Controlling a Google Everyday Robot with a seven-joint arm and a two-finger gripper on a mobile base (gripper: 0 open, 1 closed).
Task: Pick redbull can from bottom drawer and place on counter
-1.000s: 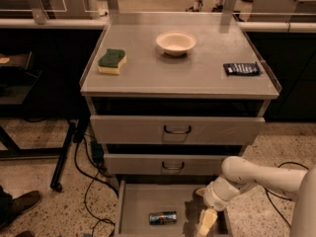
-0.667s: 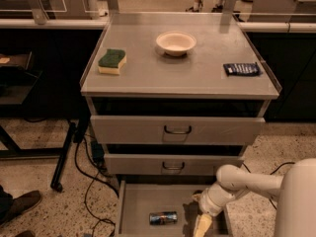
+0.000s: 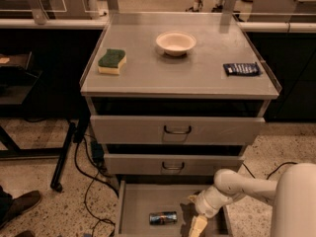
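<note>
Claw (image 3: 198, 225) has dropped lower and edged left inside the bottom drawer (image 3: 148, 201); now just right of the redbull can (image 3: 163, 217), apparently not touching; released, wide open; can lies on its side, unmoved; so still approach, no grasp yet; surface (image 3: 148, 78) above carries sponge (image 3: 112, 61), bowl (image 3: 176, 43), packet (image 3: 241, 68).
</note>
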